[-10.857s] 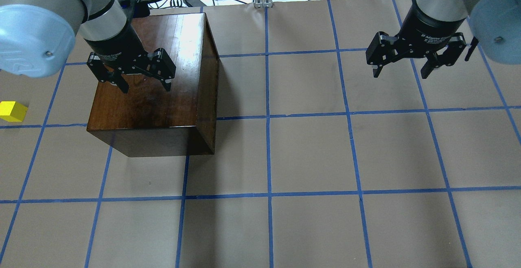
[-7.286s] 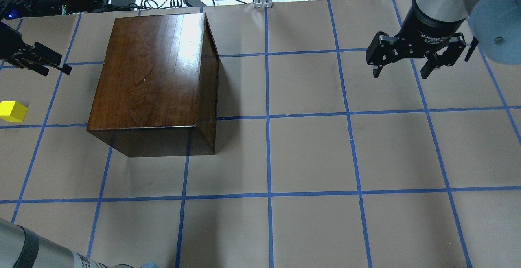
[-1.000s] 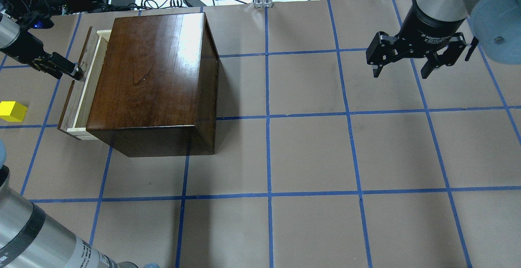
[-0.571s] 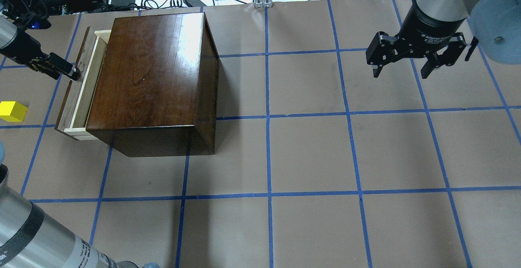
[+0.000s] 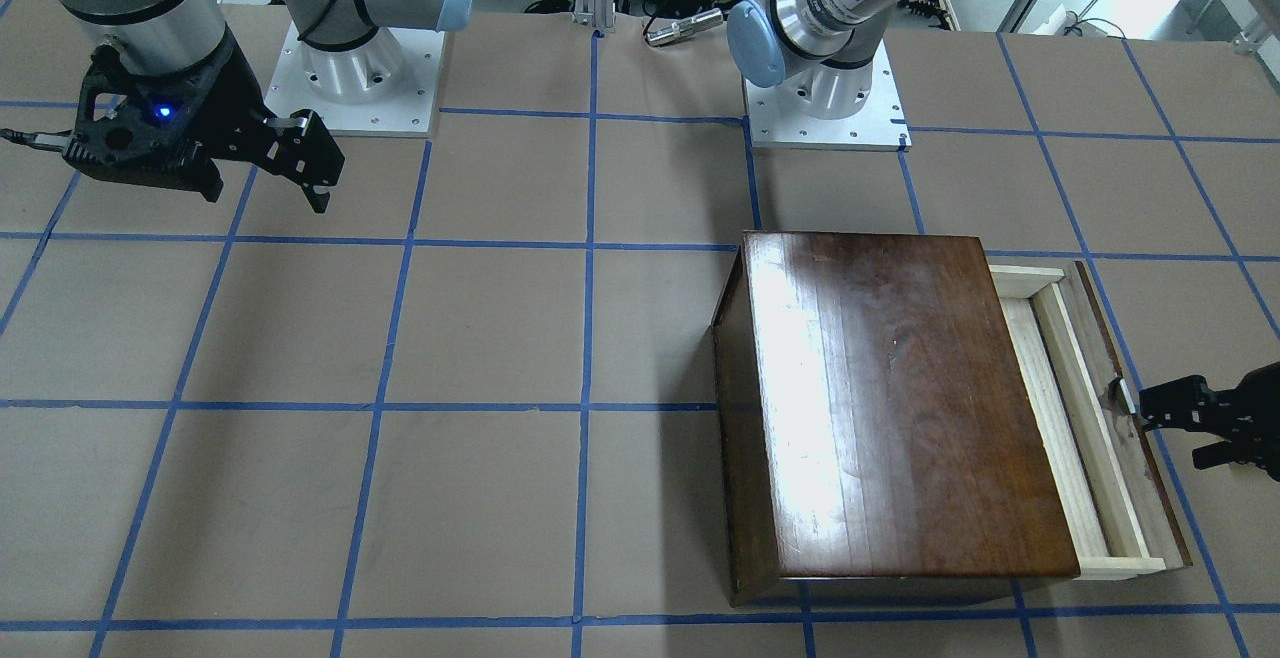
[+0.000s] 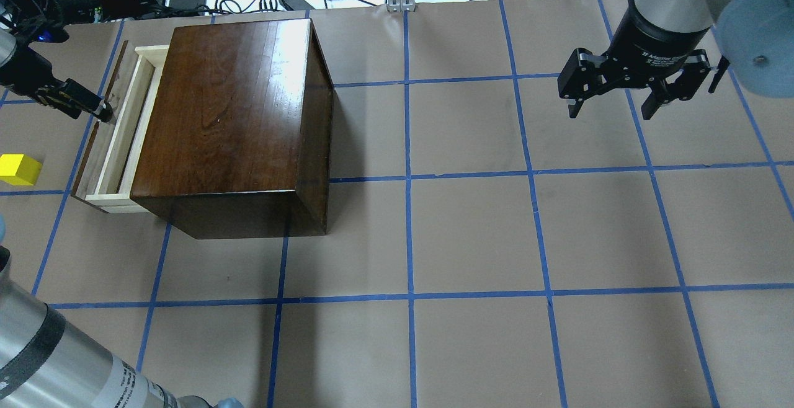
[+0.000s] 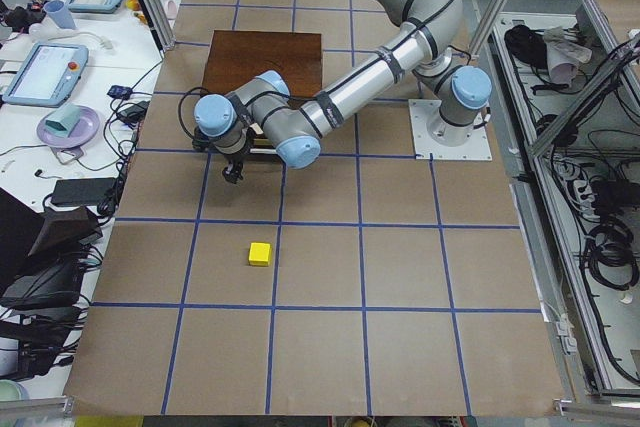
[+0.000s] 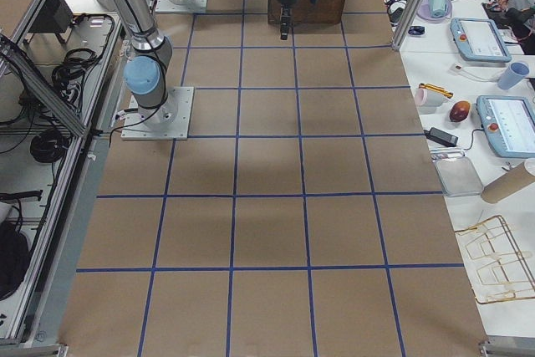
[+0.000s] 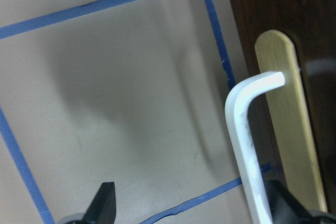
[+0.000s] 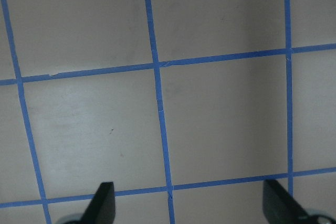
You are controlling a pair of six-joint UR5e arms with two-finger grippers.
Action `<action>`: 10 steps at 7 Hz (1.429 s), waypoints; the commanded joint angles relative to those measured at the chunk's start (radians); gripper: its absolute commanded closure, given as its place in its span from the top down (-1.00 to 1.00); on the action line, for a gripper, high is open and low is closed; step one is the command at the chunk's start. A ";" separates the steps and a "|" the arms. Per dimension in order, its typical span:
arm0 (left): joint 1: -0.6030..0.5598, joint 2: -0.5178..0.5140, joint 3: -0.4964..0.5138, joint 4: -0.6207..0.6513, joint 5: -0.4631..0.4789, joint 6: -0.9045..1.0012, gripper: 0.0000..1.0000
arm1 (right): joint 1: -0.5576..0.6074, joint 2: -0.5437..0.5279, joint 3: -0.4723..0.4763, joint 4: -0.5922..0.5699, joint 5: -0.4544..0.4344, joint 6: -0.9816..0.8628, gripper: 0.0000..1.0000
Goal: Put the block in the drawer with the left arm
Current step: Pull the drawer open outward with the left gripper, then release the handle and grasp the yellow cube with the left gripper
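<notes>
The left gripper (image 6: 99, 109) has its tip at the dark front of the drawer (image 6: 118, 129), about midway along that front. In the left wrist view its fingertips (image 9: 106, 203) stand wide apart with bare table between them: the jaws are spread and pinch nothing. One fingertip sits just beside a pale bent bar (image 9: 242, 129) at the drawer front.

The drawer stands partly out of the wooden box (image 6: 229, 116), toward the table's left end. The box sits by the far edge, in the table's left half.

The block (image 6: 17, 169) lies on the table between the drawer front and the left end edge, apart from both.

The right gripper (image 6: 611, 113) hangs over the right half, jaws wide apart and holding nothing.
</notes>
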 commanded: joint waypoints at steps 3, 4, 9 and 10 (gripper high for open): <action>0.020 -0.013 0.016 0.000 0.014 0.010 1.00 | 0.001 0.000 0.000 0.000 0.000 0.000 1.00; 0.020 -0.011 0.016 -0.001 0.014 0.010 1.00 | 0.001 0.000 0.000 0.000 0.000 0.000 1.00; 0.037 0.067 0.022 -0.049 0.060 0.000 1.00 | -0.001 0.000 0.002 0.000 0.000 0.000 1.00; 0.089 0.057 0.055 -0.035 0.109 -0.004 1.00 | 0.001 0.000 0.000 0.000 0.000 0.000 1.00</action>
